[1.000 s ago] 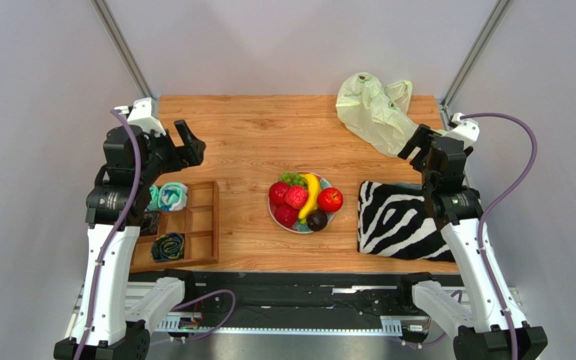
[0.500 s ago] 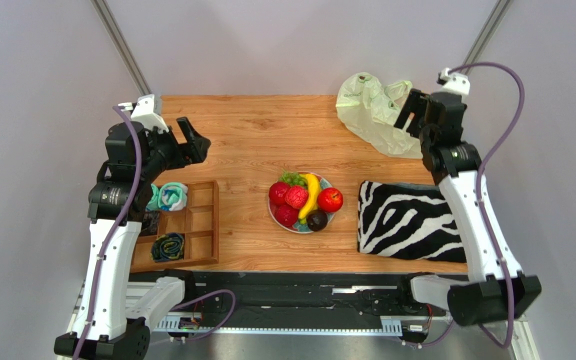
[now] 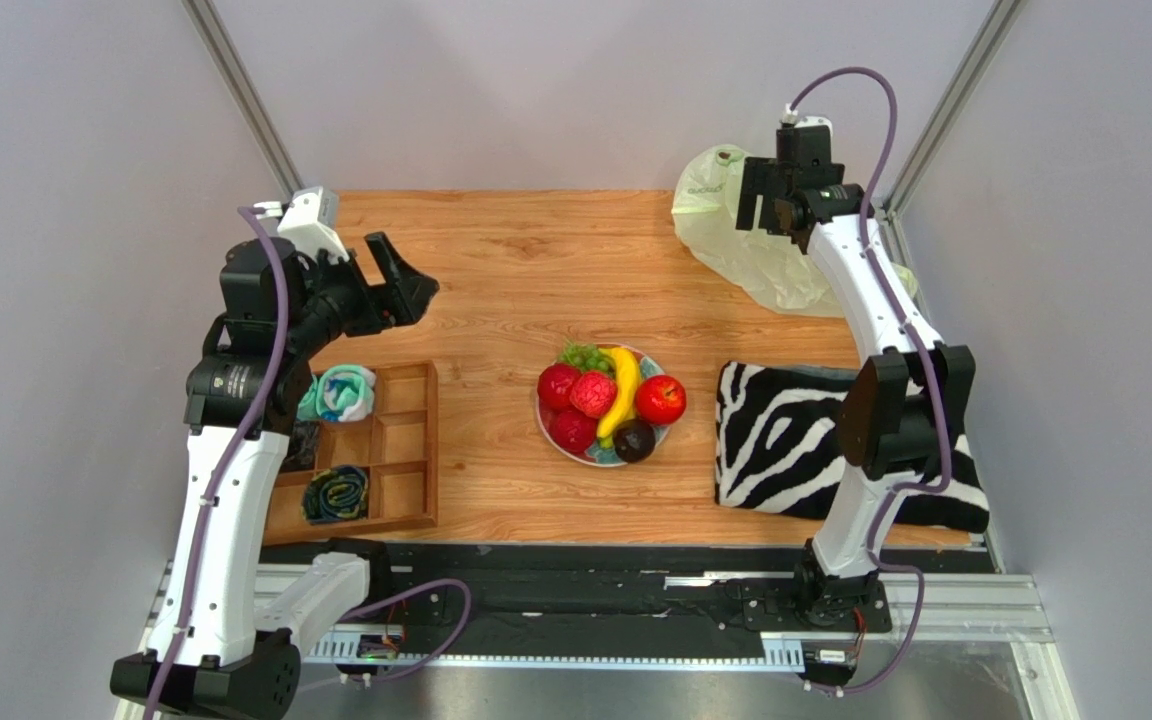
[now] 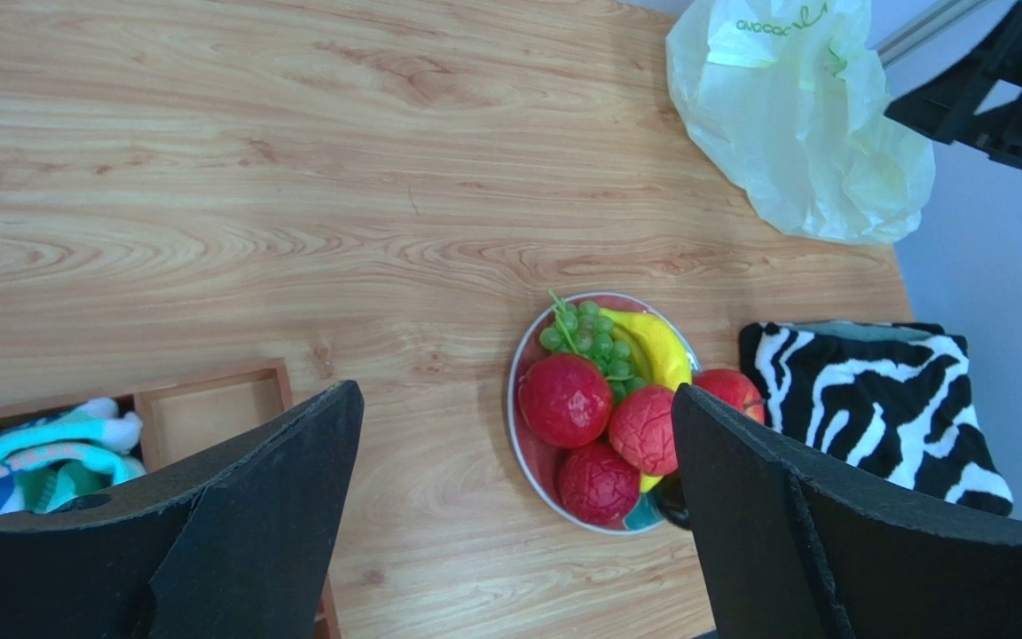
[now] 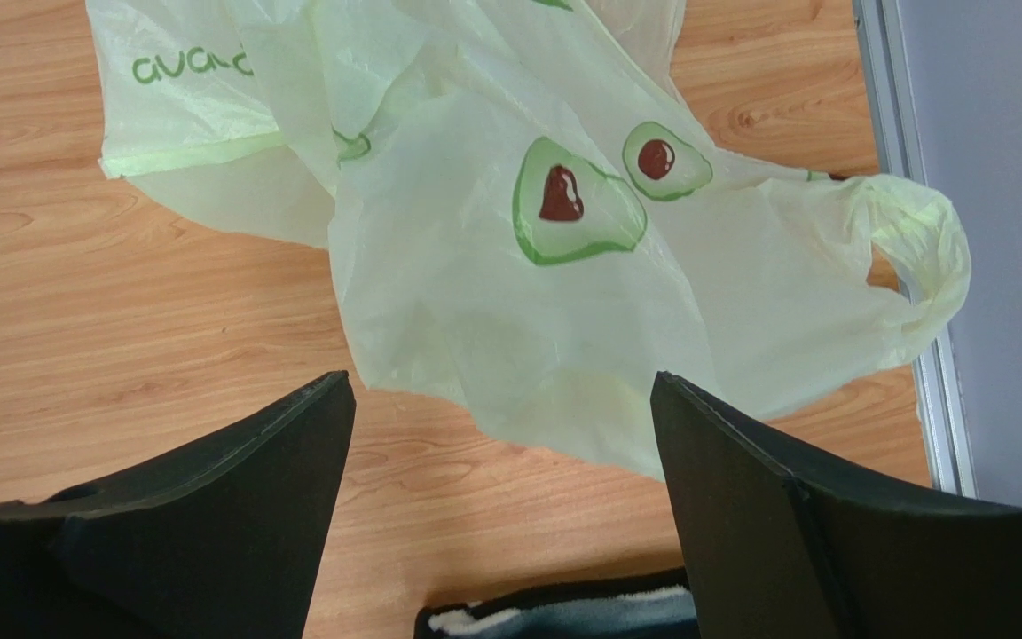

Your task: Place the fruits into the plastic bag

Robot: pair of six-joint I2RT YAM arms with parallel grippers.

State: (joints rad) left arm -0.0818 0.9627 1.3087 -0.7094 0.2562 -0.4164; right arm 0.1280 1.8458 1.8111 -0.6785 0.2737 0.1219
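- your right hand (image 5: 494,400) hangs right over the plastic bag (image 5: 530,266), fingers spread wide with nothing in them. my guess is it's lined up to grab the bag and get it open before any fruit goes in.
- the bag lies crumpled and mostly flat in the far right corner of the bench (image 3: 507,255). i can't spot an open mouth, and one loop handle pokes out toward the bench edge.
- it's thin, pale yellow-green and a bit see-through, with little avocado prints and green lettering.
- your left hand (image 4: 516,400) is spread and empty too, up high looking down on the fruits (image 4: 567,400) — probably next in line.
- the fruits all sit piled on the plate (image 4: 511,416) mid-bench, well apart from the bag.
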